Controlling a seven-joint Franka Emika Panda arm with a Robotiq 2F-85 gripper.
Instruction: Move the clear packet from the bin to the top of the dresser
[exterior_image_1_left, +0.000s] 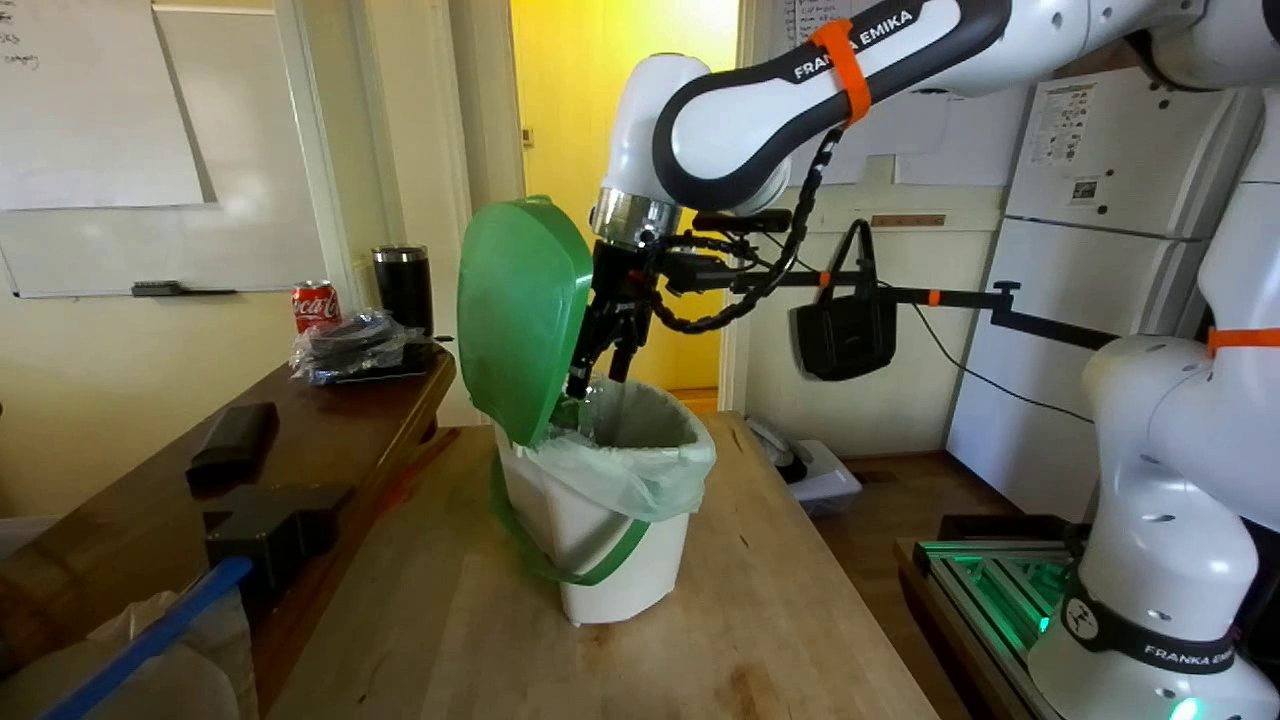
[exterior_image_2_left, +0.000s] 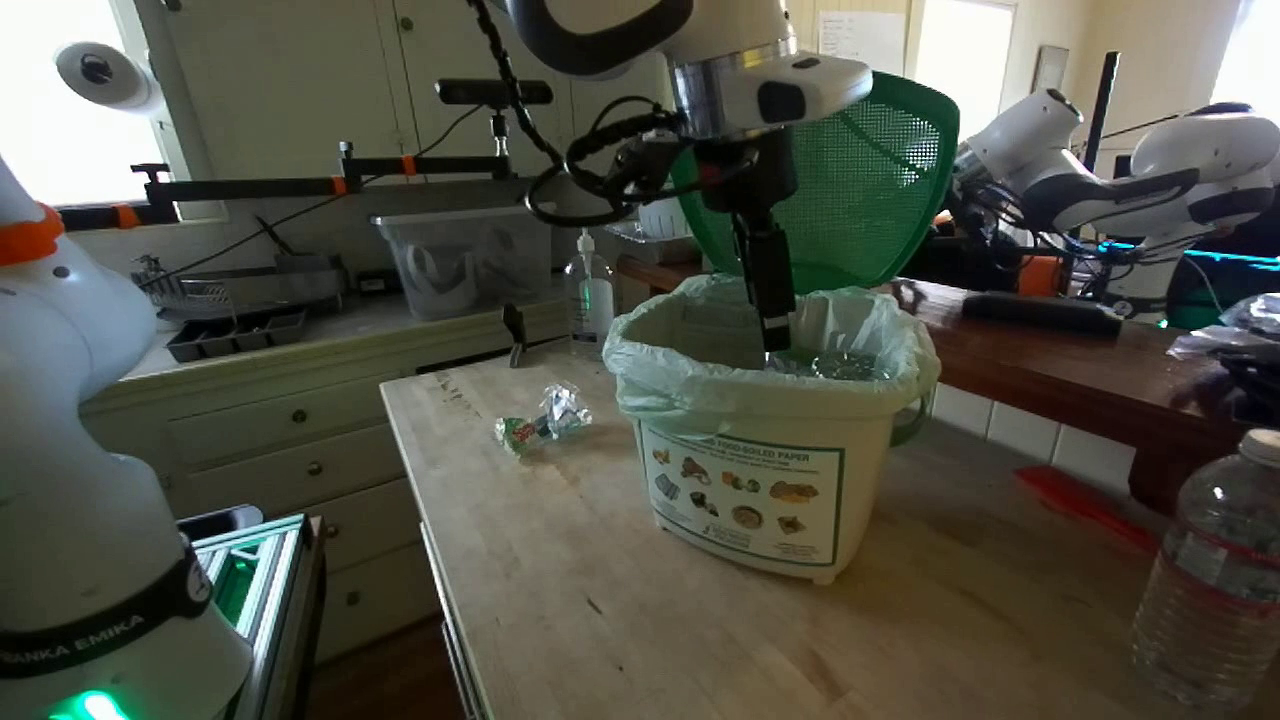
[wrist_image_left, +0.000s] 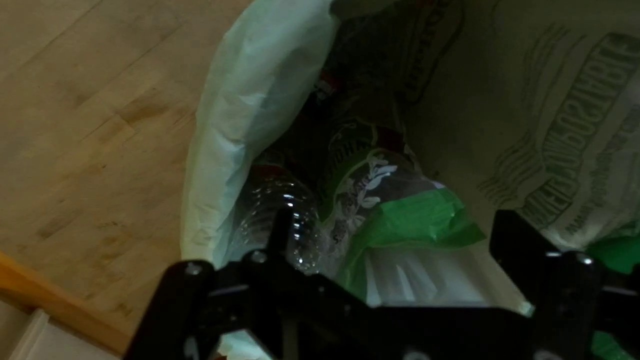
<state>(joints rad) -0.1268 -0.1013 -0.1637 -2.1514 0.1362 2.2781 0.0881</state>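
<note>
Wrist view — one tool (wrist_image_left: 392, 221), spread — one clear packet (wrist_image_left: 370, 197) in one liner (wrist_image_left: 237, 140).

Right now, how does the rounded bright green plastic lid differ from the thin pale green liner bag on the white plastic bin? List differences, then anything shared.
Colour: bright green lid, pale green liner bag.
Form: the lid has a rounded outline; the liner bag is crumpled.
Pose: the lid stands raised; the liner bag folds over the rim of the white bin.
Shared: both are green and belong to the bin.
</note>
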